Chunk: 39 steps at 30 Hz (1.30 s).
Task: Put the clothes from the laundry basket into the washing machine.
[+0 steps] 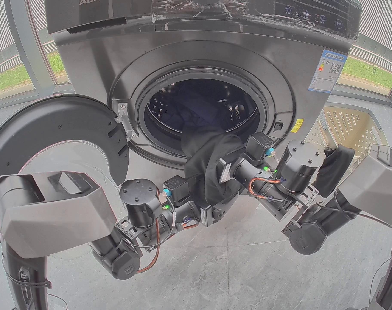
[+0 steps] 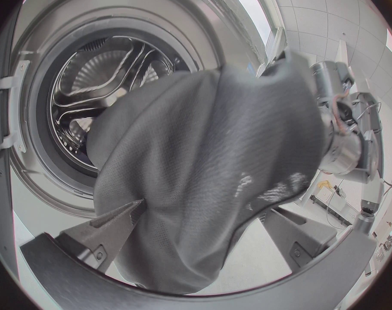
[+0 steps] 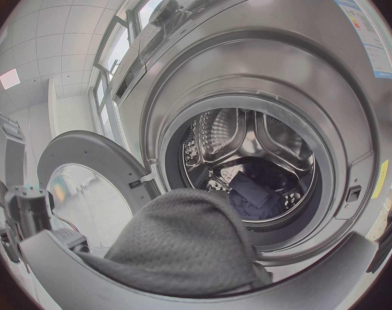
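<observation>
Left hand (image 2: pixel 202 207): open around a bunched black garment (image 1: pixel 204 160), one finger (image 2: pixel 118 220) pressed into the cloth. Right hand (image 1: pixel 213 168): closed on the same garment. Garment: held at the mouth of the washing machine (image 1: pixel 97 61), upper end at the lower lip of the drum (image 3: pixel 230 134), the rest hanging outside. Dark blue clothing (image 3: pixel 256 194): already inside the drum. Door (image 1: pixel 54 130): swung open. Laundry basket (image 1: pixel 351 125): on the right, one dark piece (image 1: pixel 336 162) at its rim. Progress, as judged: partway, with this item not yet in and at least one more to fetch.
</observation>
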Available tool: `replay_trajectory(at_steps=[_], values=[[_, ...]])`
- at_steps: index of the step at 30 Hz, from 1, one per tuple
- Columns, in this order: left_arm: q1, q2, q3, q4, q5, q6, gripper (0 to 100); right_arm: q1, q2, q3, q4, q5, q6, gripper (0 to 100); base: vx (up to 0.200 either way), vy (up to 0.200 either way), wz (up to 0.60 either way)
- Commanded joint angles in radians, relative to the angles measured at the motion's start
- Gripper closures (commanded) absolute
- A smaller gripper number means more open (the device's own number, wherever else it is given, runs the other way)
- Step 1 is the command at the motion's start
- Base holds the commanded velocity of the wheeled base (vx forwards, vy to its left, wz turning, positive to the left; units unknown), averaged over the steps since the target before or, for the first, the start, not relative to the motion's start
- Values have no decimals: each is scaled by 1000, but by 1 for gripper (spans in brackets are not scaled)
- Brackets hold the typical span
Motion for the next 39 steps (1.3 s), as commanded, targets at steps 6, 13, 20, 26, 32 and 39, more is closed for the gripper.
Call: replay_trajectory(at_steps=[6,13,20,26,32,39], values=[[33,105,-126,12,27,-2,0,36,-8,12,0,-16,1,100,0,0,0],[48,140,-191,17,63,-3,0,56,-9,12,1,-37,16,100,0,0,0],[53,148,-198,17,67,-5,100,56,-29,16,9,-37,16,100,0,0,0],[55,148,-206,15,69,-6,100,50,-44,35,7,-37,18,100,0,0,0],[81,126,-206,4,86,-20,100,21,-95,88,-2,-37,41,100,0,0,0],[120,74,-194,3,93,-28,100,-100,-98,164,7,-27,60,100,0,0,0]])
